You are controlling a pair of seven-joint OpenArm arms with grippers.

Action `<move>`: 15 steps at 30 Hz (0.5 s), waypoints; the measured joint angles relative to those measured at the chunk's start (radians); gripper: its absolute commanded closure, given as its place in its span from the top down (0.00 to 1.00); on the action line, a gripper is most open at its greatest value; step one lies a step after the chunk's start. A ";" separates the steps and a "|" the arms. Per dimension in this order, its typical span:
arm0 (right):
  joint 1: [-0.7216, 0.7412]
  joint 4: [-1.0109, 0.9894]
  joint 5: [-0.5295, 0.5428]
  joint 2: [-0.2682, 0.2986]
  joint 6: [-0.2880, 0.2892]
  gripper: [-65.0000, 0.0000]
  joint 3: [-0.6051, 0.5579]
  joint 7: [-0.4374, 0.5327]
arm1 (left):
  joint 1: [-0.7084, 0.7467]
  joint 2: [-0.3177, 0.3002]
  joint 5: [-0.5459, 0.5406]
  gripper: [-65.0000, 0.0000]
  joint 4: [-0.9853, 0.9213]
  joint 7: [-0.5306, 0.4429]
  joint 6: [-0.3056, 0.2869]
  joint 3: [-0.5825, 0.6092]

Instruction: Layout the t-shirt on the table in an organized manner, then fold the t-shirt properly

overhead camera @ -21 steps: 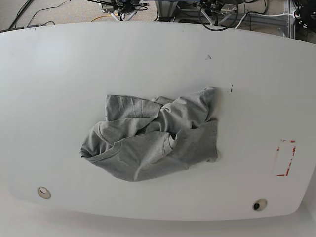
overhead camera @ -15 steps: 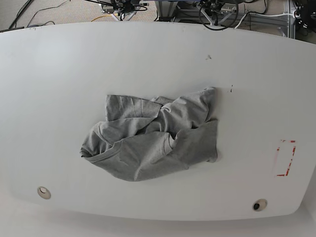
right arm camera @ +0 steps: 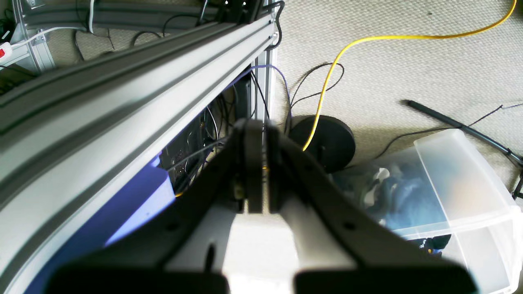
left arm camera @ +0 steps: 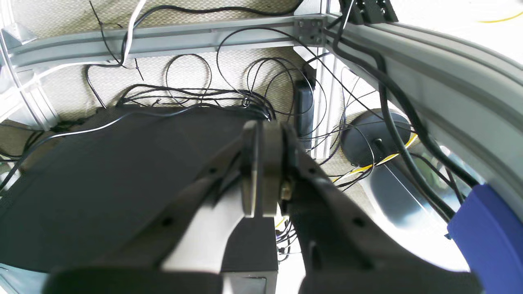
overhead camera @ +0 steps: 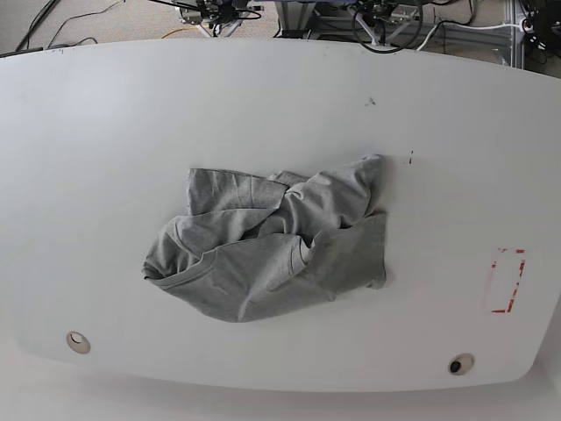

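Observation:
The heather-grey t-shirt (overhead camera: 272, 246) lies crumpled in a heap at the middle of the white table (overhead camera: 105, 158) in the base view, folded over itself with no lettering showing. Both grippers appear at the top edge of that view. My left gripper (left arm camera: 263, 171) is shut with nothing between its fingers, pointing off the table at cables and a metal frame. Seen in its own wrist view, my right gripper (right arm camera: 255, 163) is shut too and empty, facing the carpet beside the table frame. Neither wrist view shows the t-shirt.
A red tape rectangle (overhead camera: 507, 281) marks the table's right side. Two round grommets (overhead camera: 78, 340) (overhead camera: 459, 364) sit near the front edge. Cables and frame rails (left arm camera: 163, 38) crowd the floor; a clear plastic bin (right arm camera: 449, 192) stands on the carpet.

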 measured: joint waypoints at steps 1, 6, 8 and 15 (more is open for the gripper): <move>0.000 0.000 0.000 0.000 0.000 0.02 0.000 0.000 | 0.000 0.000 0.000 0.03 0.000 0.000 0.000 0.000; 0.000 0.001 0.000 -0.001 0.000 0.02 0.000 0.000 | 0.000 0.000 0.000 0.03 0.000 0.000 0.003 0.000; 0.000 0.001 0.000 -0.001 0.000 0.02 0.000 0.000 | 0.000 0.000 0.000 0.03 0.000 0.000 0.003 0.000; 0.000 0.005 0.000 -0.001 0.000 0.02 -0.002 0.000 | 0.000 0.000 0.000 0.03 0.000 -0.001 0.004 0.000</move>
